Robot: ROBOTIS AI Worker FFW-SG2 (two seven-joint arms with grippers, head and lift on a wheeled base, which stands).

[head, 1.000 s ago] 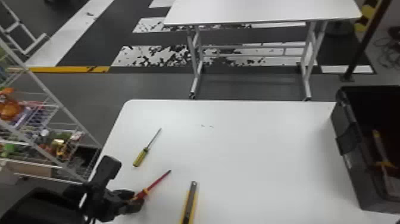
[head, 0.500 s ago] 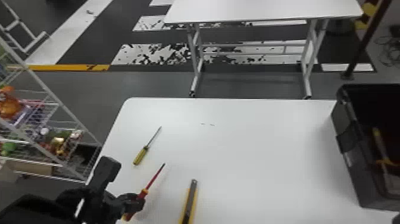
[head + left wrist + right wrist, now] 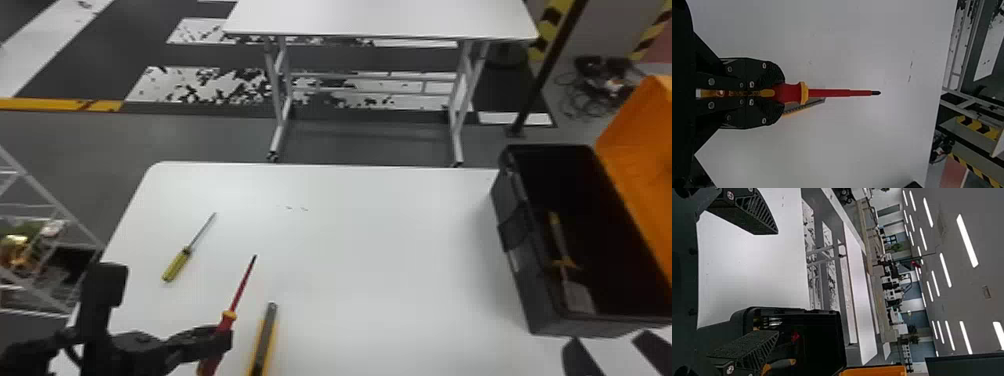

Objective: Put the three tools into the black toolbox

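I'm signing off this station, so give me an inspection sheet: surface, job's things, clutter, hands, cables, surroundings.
Surface: white table, small dark marks toward its far side.
Job's things: red screwdriver in the left hand; yellow-handled screwdriver and yellow-and-black utility knife on the table; black toolbox at the table's right, orange lid raised.
Clutter: other tools inside the toolbox, one with an orange-and-black handle.
Hands: left shut on the red screwdriver; right hand open by the toolbox.
Cables: tangle on the floor, far right.
Surroundings: second white table ahead, wire rack at left.
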